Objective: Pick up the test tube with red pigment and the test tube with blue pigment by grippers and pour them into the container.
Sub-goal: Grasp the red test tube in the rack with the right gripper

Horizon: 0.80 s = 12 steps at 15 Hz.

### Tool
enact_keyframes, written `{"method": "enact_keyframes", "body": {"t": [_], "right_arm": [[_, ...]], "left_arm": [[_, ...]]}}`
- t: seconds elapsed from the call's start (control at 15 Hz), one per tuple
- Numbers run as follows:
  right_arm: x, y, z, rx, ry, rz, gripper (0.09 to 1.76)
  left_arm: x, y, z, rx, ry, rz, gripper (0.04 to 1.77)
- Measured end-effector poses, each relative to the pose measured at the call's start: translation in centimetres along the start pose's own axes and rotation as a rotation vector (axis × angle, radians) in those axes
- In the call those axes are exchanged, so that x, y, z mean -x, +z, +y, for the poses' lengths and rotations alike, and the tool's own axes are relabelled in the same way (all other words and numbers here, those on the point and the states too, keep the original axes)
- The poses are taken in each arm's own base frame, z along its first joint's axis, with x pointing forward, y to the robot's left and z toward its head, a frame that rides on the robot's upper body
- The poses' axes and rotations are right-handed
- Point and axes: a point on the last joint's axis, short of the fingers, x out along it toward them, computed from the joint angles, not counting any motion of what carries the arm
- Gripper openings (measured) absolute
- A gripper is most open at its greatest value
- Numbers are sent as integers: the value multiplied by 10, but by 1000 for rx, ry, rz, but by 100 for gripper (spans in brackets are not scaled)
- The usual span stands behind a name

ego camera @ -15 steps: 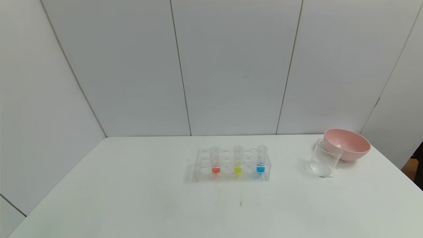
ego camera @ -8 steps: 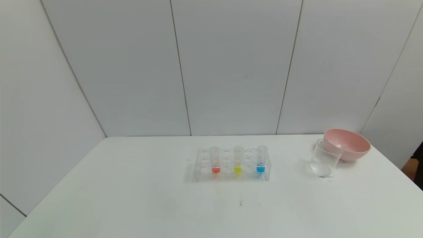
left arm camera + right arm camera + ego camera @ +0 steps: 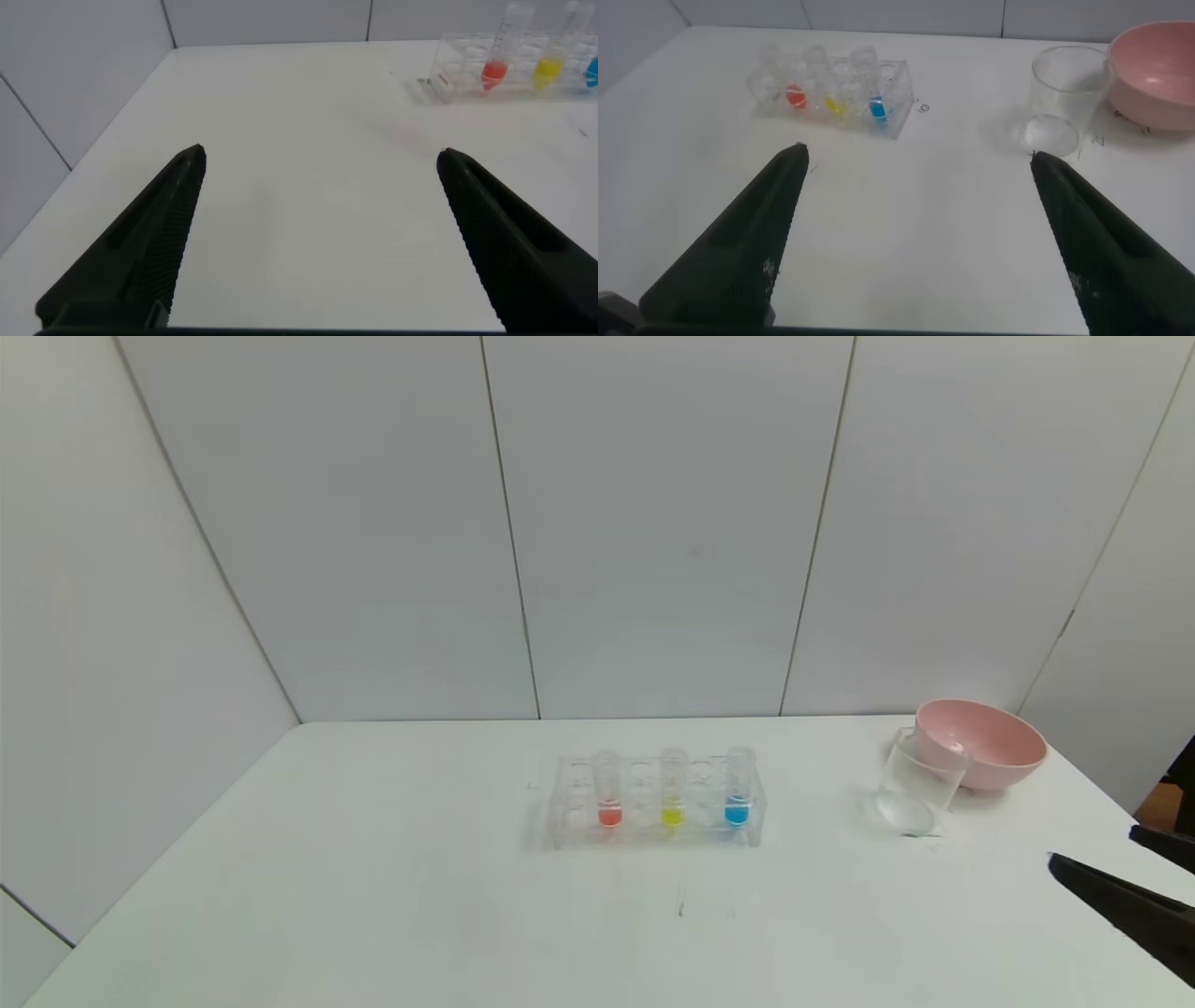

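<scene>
The red-pigment tube (image 3: 609,793) and the blue-pigment tube (image 3: 738,791) stand upright in a clear rack (image 3: 653,838) at the table's middle, with a yellow-liquid tube (image 3: 672,793) between them. The clear beaker (image 3: 915,789) stands to the right, empty. My right gripper (image 3: 1090,843) enters at the lower right, open and empty, short of the beaker (image 3: 1064,98) and the rack. Its wrist view shows the red tube (image 3: 795,93) and blue tube (image 3: 877,107) ahead of the gripper (image 3: 917,153). My left gripper (image 3: 320,152) is open and empty over bare table, with the red tube (image 3: 493,65) far off.
A pink bowl (image 3: 980,742) sits right behind the beaker, touching or nearly touching it, near the table's right edge. Grey wall panels close off the back. The white table (image 3: 373,896) runs wide to the left and front of the rack.
My right gripper has come into the head view at the lower right, where it was out of sight before. The tubes, rack, beaker and bowl have not moved.
</scene>
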Motion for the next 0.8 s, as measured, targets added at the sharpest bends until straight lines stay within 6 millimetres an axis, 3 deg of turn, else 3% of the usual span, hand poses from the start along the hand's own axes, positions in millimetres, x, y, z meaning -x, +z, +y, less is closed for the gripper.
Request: {"method": "enact_keyframes", "body": {"t": [0.2,0.8], "right_arm": [[-24,0,15,11,-33,28,171],[-88,-6,102,-43,-12,73,171]], "left_arm": [[0,0,0,0,0,0,176],[0,0,0,1,0,0,176]]}}
